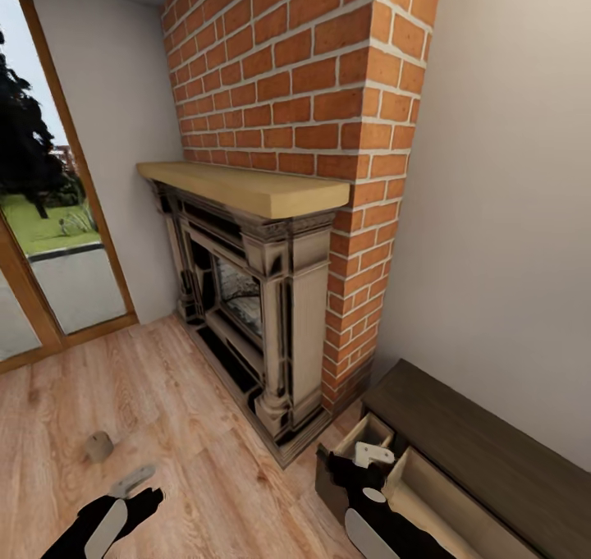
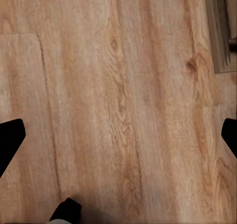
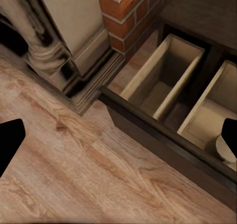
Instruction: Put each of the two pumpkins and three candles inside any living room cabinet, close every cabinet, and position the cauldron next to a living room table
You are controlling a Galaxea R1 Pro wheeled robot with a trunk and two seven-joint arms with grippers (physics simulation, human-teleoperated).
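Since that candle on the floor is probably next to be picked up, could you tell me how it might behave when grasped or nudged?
The candle looks short and stubby, standing upright on the wood floor, so it should resist tipping. Its round sides suggest that it could roll if knocked over. The rounded top may slip from a claw; gripping the sides seems safer.

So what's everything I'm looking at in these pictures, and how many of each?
Candle: one, pale grey, lying on the wooden floor near the left gripper.
Second candle: one, pale, inside the open drawer.
Cabinet: one, dark brown with pale drawer insides, against the right wall, drawer pulled open.
Fireplace: one, cream and black with a pale wood mantel, under the brick chimney.
Brick chimney: one, red.
Window: one, wood-framed, far left.
Floor: light wood planks.
Left gripper: one, black and grey, open over bare floor.
Right gripper: one, black and white, open above the drawer.
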